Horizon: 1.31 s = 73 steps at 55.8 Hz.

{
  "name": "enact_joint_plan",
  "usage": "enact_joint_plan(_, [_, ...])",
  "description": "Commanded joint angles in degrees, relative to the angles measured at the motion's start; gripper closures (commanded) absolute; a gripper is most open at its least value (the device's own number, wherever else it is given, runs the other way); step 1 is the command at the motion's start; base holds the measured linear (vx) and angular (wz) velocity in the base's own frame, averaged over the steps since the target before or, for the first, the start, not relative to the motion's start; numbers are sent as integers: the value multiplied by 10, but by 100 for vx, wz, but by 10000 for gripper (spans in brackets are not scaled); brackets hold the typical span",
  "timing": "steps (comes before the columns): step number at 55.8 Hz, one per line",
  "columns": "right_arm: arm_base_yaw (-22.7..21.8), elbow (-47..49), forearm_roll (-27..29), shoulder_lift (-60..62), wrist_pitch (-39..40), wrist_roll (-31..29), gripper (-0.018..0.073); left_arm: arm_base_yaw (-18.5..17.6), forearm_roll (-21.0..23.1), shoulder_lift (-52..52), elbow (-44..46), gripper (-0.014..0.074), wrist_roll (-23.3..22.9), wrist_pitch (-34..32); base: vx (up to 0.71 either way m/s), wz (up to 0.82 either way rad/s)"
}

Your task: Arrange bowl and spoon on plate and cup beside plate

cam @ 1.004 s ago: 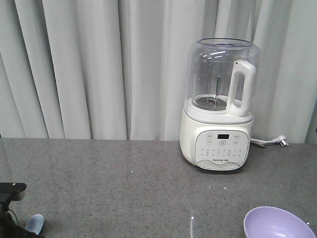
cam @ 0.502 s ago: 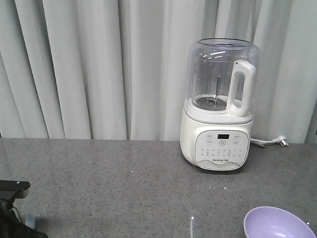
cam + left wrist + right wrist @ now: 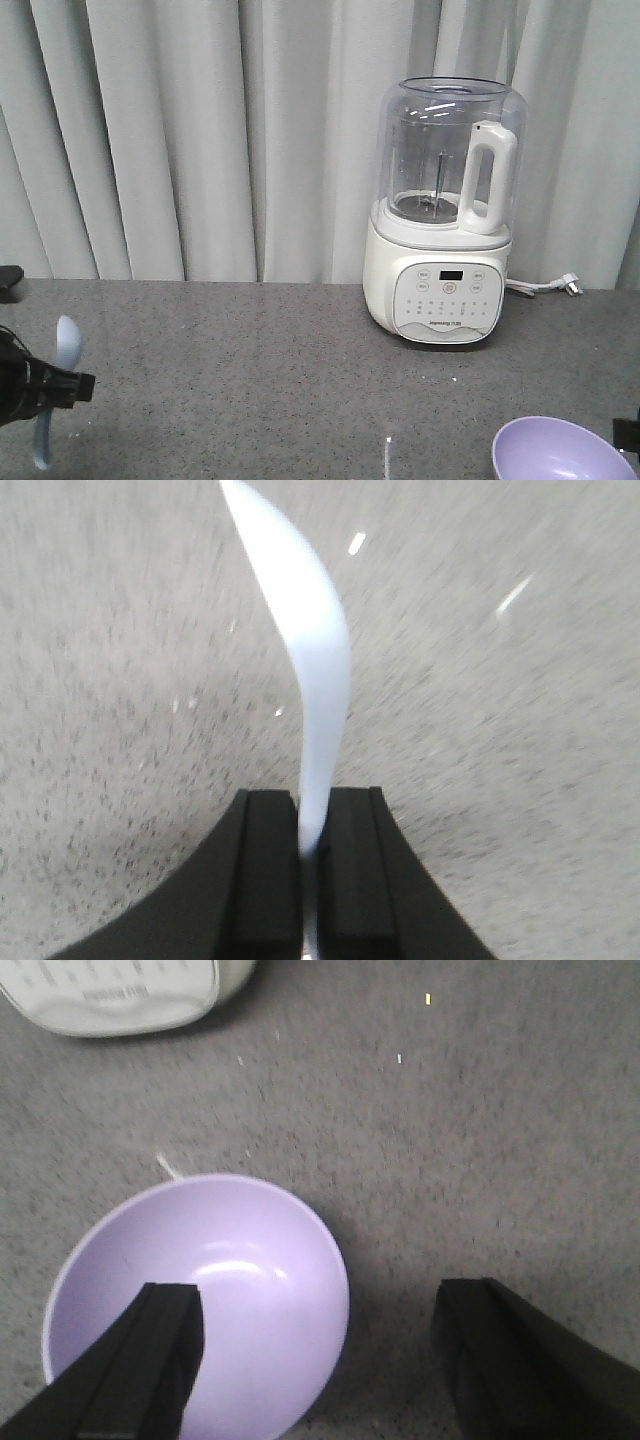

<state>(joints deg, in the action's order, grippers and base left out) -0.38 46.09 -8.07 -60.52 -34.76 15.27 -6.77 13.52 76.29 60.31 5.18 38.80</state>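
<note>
At the far left of the front view, my left gripper [image 3: 50, 388] holds the pale-blue spoon [image 3: 62, 350] upright, lifted off the counter. In the left wrist view the spoon [image 3: 310, 670] rises from between the shut fingers [image 3: 270, 860] of the left gripper [image 3: 312, 820]. The lavender bowl [image 3: 560, 452] sits at the bottom right edge. In the right wrist view the bowl [image 3: 210, 1300] lies under my open right gripper [image 3: 315, 1345], its right rim between the two fingers, the left finger [image 3: 150, 1360] over the bowl's inside. Plate and cup are out of view.
A white blender [image 3: 445, 215] with a clear jug stands at the back right before the grey curtain; its base [image 3: 120, 990] shows at the top of the right wrist view. Its plug and cord [image 3: 555, 286] lie to the right. The counter [image 3: 260, 370] is grey speckled stone.
The left gripper has lifted the spoon up from the counter's near-left corner and turned it upright. A bit of the right arm now shows at the bottom right. The bowl has not moved.
</note>
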Motion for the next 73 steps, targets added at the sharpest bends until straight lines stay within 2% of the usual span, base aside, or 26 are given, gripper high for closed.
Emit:
enact_joint_plan(1, [0,56,-4,-46,-10,-3,38,-5,16,-52,18,602,4,-38,0,0])
enact_joint_plan(18, [0,188,15,-222,-99,-36,38,-5,15,-95,18,603,7,-34,0,0])
enact_joint_plan(31, [0,206,5,-310,-124,-35,61,-5,15,-93,18,603,7,-23,0,0])
enact_joint_plan(35, [0,206,5,-328,-126,-39,102,-5,15,-93,18,603,7,-20,0,0])
enact_joint_plan(39, [0,206,5,-339,-127,-53,188,-5,15,-93,18,603,7,-17,0,0])
enact_joint_plan(44, [0,206,10,-344,-130,-81,366,-5,10,-93,18,603,8,-15,0,0])
enact_joint_plan(48, [0,206,10,-341,-135,-90,561,-5,6,-93,18,603,8,-15,0,0])
enact_joint_plan(49, [0,206,10,-340,-135,-91,575,-5,5,-93,18,603,8,-15,0,0])
enact_joint_plan(57, [0,206,14,-307,-132,-113,574,-5,6,-94,18,603,21,-16,0,0])
enact_joint_plan(61, [0,206,26,-269,-120,-146,572,-5,6,-94,18,603,21,-16,0,0])
enact_joint_plan(67, [0,206,68,-197,-93,-221,571,-5,6,-95,18,603,21,-15,0,0])
enact_joint_plan(73, [0,205,134,-116,-64,-288,571,-5,6,-99,16,603,21,-11,0,0])
